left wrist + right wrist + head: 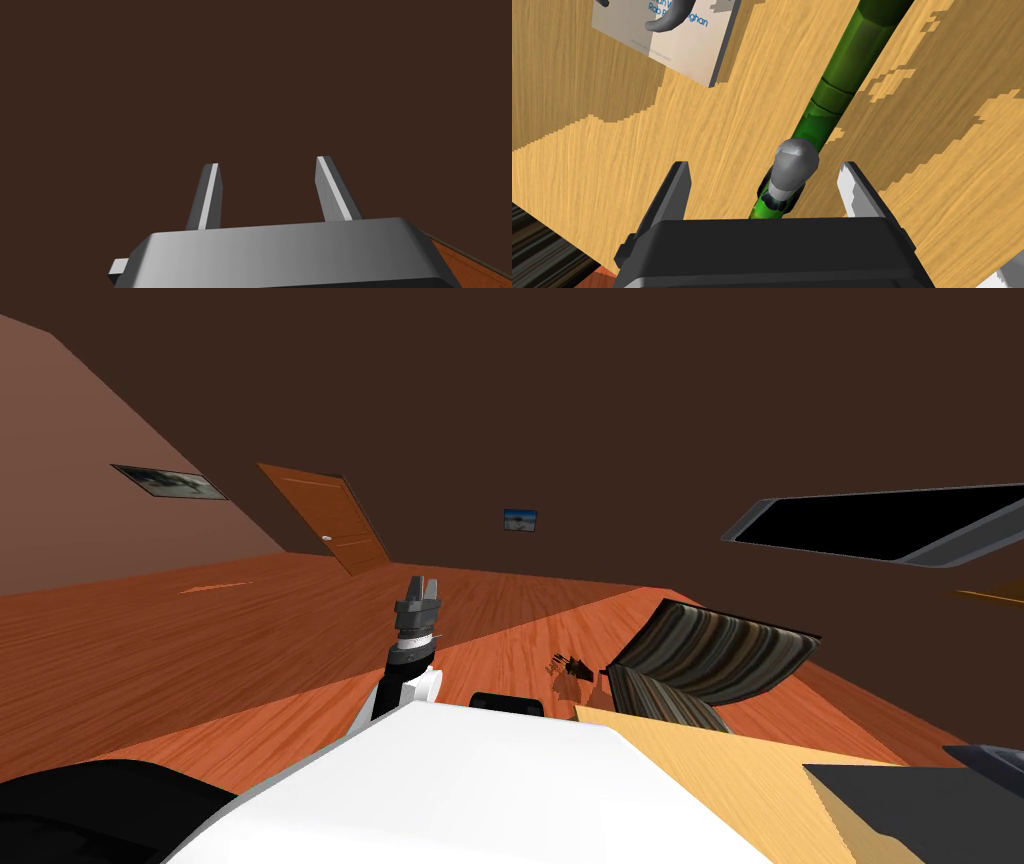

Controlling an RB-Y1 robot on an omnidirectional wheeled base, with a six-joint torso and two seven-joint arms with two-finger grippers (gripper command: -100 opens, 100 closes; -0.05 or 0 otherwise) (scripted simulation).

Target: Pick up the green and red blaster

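Item: right gripper (763,167), fingers spread, nothing held. The green blaster (837,85) lies on the wooden table (612,150), running between my fingers and away ahead, its grey knob (794,160) midway between them. My judgement: descend squarely and close across the barrel, behind the knob. Left gripper (424,584): raised, fingers spread, empty.

The green blaster (832,95) runs toward one o'clock from the right end effector (763,169) and is cut by the picture's edge; its near end hides behind the end effector's body. At eleven o'clock a white book (682,47) is cut off likewise. A dark thing (570,668) on the floor (200,668) is too small to tell.
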